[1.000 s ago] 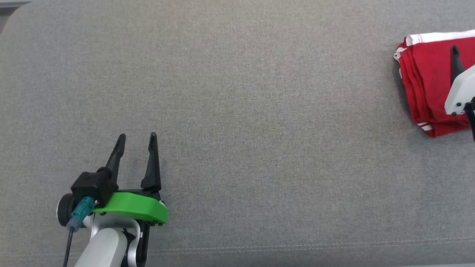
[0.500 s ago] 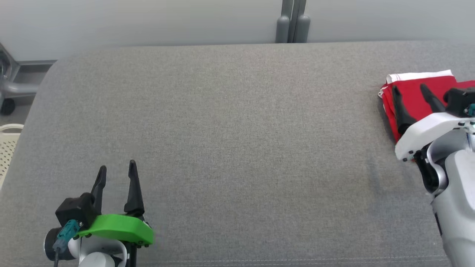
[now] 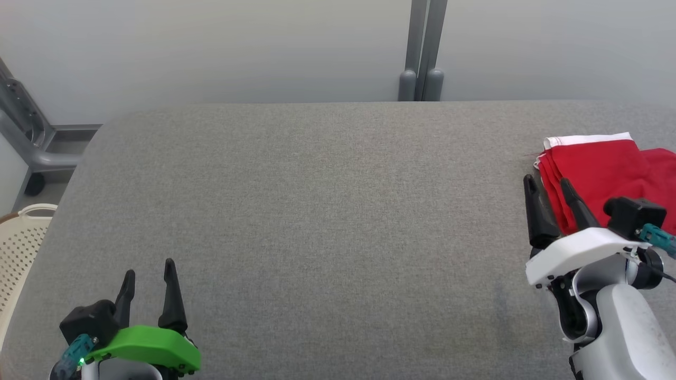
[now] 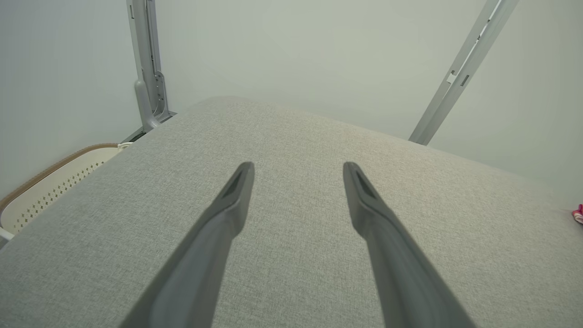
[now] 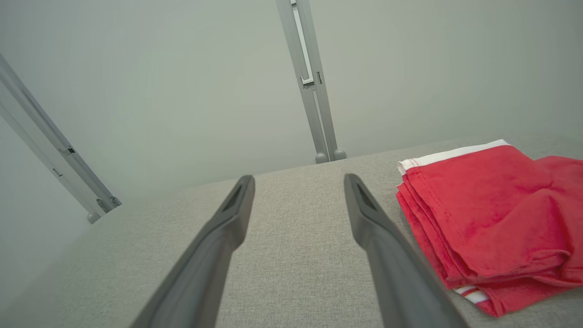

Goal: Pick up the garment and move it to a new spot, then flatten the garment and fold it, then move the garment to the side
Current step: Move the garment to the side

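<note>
You see the left gripper (image 3: 149, 266) at the lower left of the head view, over the near part of the grey padded surface (image 3: 338, 211). Its two dark fingers (image 4: 214, 237) stand spread wide, and in the left wrist view the gap between them shows nothing but bare grey cloth. They hold nothing. The tips hang above the padding.

The right gripper (image 3: 546, 180) is at the right side of the head view, and its fingers (image 5: 391, 255) are spread just as wide. Here too you see only grey cloth between them in the right wrist view, so this gripper grips nothing. Its left finger points up over bare padding. Its right finger crosses the left edge of the garment (image 3: 597, 163) in the head view, and in the right wrist view it passes in front of the near left corner. It does not touch the cloth.

The garment is red with white trim. It lies folded in a layered stack at the far right of the padded surface, just beside the right gripper and well apart from the left one. A sliver of red shows at the right edge of the left wrist view.

A cream perforated basket (image 3: 21, 248) stands off the left end of the surface, and a grey post (image 3: 422, 53) rises behind its far edge.
</note>
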Tool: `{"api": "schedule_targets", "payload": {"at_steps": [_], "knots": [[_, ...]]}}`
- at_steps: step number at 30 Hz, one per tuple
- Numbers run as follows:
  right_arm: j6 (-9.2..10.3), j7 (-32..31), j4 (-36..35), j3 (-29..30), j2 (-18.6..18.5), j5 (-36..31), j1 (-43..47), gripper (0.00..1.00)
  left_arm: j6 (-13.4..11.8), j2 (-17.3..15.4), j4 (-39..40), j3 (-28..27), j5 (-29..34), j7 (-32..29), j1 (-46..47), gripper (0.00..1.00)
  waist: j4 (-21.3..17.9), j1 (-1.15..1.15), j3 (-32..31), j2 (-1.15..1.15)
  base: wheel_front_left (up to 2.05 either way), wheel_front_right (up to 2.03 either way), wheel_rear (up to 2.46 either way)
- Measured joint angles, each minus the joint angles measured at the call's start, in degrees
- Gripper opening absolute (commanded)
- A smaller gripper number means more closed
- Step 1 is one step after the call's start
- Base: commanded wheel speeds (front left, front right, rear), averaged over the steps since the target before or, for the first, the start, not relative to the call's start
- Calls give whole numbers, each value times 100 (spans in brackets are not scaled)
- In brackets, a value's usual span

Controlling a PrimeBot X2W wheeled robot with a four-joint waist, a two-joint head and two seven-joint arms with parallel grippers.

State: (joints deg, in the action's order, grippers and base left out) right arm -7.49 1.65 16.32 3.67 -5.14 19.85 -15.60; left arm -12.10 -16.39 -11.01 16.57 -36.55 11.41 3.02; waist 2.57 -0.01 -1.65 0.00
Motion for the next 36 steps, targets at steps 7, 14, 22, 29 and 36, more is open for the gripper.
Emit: {"api": "schedule_targets", "payload": {"at_steps": [7,14,22,29,36], "knots": [[1,245,-326,-130,202,-108,453,100,229,-12,-125,-29,-98,147,-178,100,-12,0,-123,0,0,0,0],[1,447,-480,-387,225,-178,969,100,453,-40,-248,-12,-65,265,-280,100,25,0,-191,0,0,0,0],[1,459,-402,-478,226,-192,1403,100,460,-62,-294,-77,-45,312,-447,100,31,0,-260,0,0,0,0],[1,573,-278,-396,226,-335,1564,100,460,-111,-310,-81,-32,314,-560,100,-1,0,-265,0,0,0,0],[1,550,-260,-426,226,-402,1584,100,459,-122,-312,-63,-34,314,-592,100,-25,0,-233,0,0,0,0]]}}
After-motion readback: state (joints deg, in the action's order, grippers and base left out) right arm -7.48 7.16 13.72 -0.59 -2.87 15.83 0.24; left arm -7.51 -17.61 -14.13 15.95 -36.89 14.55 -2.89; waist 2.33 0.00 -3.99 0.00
